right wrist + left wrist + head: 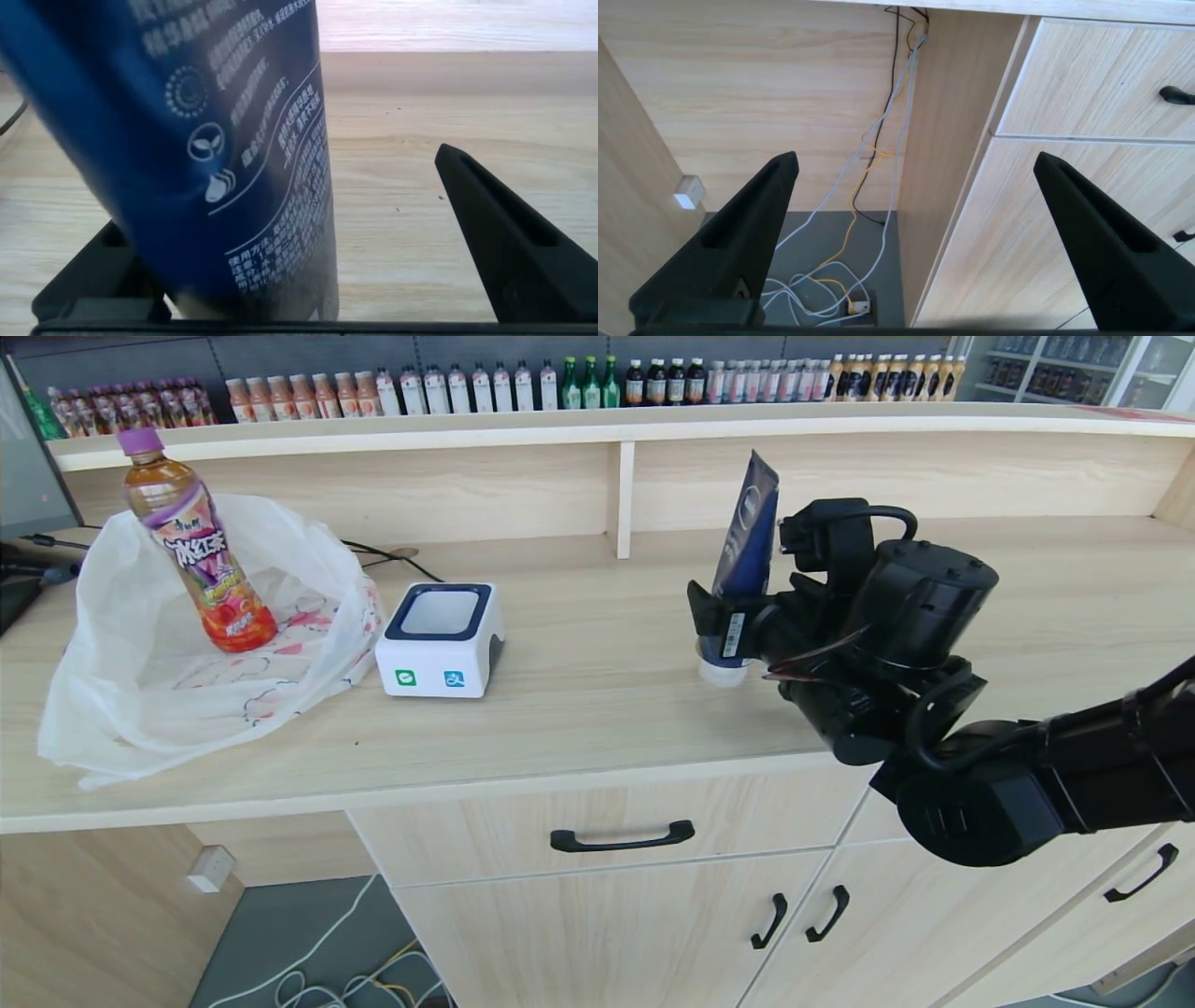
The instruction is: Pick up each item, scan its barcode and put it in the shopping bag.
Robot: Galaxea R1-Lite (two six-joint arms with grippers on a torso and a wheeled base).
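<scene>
Loosely, hand (742, 630) around tube (752, 523), near counter (597, 719) edge

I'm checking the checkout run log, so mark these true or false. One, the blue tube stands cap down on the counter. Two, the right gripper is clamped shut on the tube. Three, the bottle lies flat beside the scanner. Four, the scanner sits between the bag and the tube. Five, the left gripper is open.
1. True: the blue tube stands cap down on the counter.
2. False: the right gripper is open around the tube, with one finger clearly apart from it.
3. False: the bottle stands upright on the bag.
4. True: the scanner sits between them.
5. True: the left gripper is open, down by the cabinet.
</scene>
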